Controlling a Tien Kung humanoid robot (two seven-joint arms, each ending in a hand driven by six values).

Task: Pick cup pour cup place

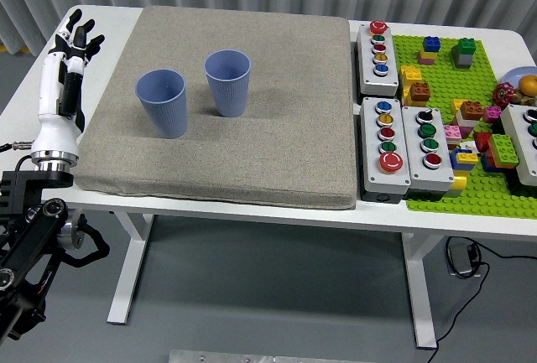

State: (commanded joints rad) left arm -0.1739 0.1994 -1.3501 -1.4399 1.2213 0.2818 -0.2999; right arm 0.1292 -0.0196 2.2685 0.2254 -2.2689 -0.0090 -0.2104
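Two blue cups stand upright on a big grey mat (226, 153) that covers most of the white table (470, 216). The left cup (163, 103) sits a bit nearer than the right cup (227, 83). They are close side by side but do not touch. Both have thin ribs running down their sides, and both have their open mouths facing up. What is inside them cannot be made out from here.

The robot's left hand (75, 38) is at the far left edge of the table, just beside the mat and well apart from the cups. Its black fingers (77, 19) are spread out and point away toward the far side — they hold nothing. The white forearm runs back toward the near left corner, where the black arm comes in.

On the right side of the table there are three grey button boxes just beside the mat. One button box (377, 59) is far, and two more (385, 145) (428, 137) sit side by side nearer. Each has a row of coloured buttons — red, green, yellow, blue and others. Further right lies a green brick plate (470, 191) with many small toy bricks in lots of colours stuck on it.
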